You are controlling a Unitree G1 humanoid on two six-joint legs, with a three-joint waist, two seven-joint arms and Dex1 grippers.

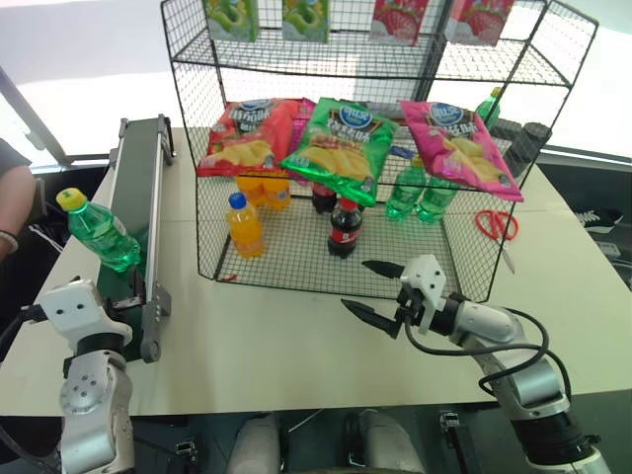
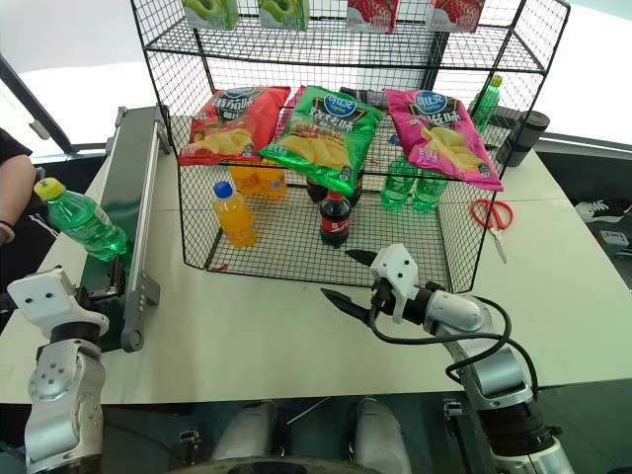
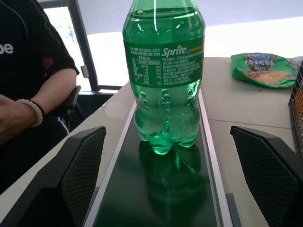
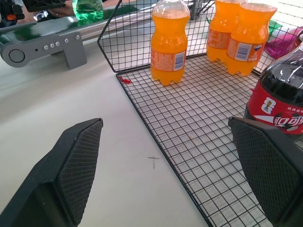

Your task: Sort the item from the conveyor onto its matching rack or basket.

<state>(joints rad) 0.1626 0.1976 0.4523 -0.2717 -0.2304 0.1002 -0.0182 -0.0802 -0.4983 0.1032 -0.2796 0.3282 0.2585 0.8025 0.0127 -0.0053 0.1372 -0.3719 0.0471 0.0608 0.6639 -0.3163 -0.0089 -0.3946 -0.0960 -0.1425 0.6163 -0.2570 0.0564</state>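
Note:
The item, a green bottle (image 1: 99, 235) with a yellow cap, stands upright on the conveyor (image 1: 136, 178) at the table's left side. My left gripper (image 3: 168, 135) is open and level just short of the bottle (image 3: 163, 80), one finger on each side of the belt, touching nothing. The black wire rack (image 1: 188, 109) stands at the table's middle with red, green and pink chip bags hung on it. Before the rack's front edge my right gripper (image 1: 355, 284) hovers open and empty over the table.
On the rack's bottom tier stand orange-drink bottles (image 1: 245, 225), cola bottles (image 1: 343, 227) and green bottles (image 1: 415, 193). Red scissors (image 1: 497, 223) lie to the rack's right. A person's arm (image 3: 28, 109) rests left of the conveyor. A green chip bag (image 3: 262, 68) lies on the table beyond it.

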